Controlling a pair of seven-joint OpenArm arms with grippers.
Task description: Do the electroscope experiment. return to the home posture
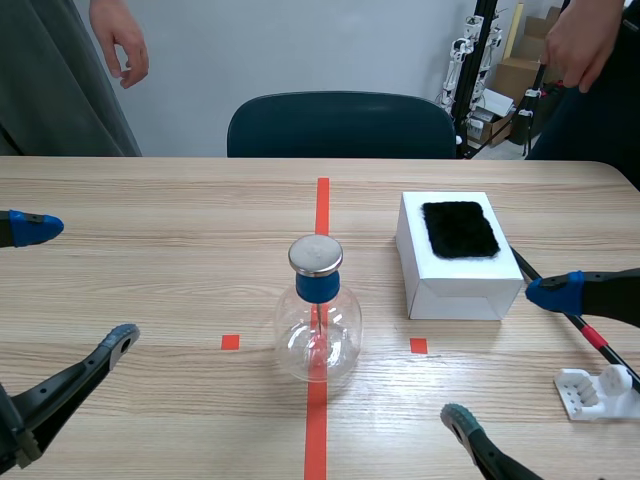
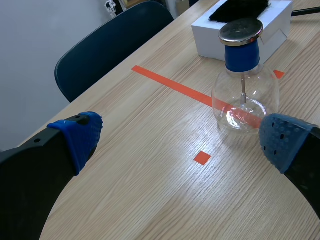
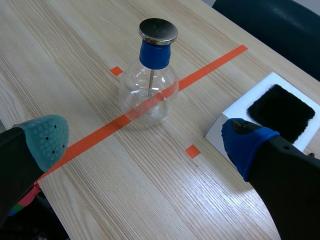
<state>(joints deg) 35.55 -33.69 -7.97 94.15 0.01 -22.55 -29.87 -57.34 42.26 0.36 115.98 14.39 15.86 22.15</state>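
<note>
Judging from how things lie, the experiment part looks finished, and what is left is only the home posture, which seems nearly reached. Nothing is held by either arm. The rod (image 1: pixel 590 333) lies at the right side of the desk (image 1: pixel 180 250), with its near end on a small white stand (image 1: pixel 598 390). The black fur pad (image 1: pixel 460 228) rests on top of the white box (image 1: pixel 452 258).

The electroscope (image 1: pixel 318 310), a round glass flask with a blue stopper and a metal cap, stands upright in the middle of the desk, on the long orange-red tape line. The white box is just to its right and a little farther away.

The left gripper (image 1: pixel 85 280) is raised at the left edge, released and wide apart, with nothing between its pads. The electroscope is well apart from it, to the right; in the left wrist view it stands ahead of the gripper, closer to one finger than to the other.

The right gripper (image 1: pixel 493 352) is raised at the right, also released and empty. The electroscope is to its left, near but not touching. One of its fingers is in front of the rod without grasping it.
</note>
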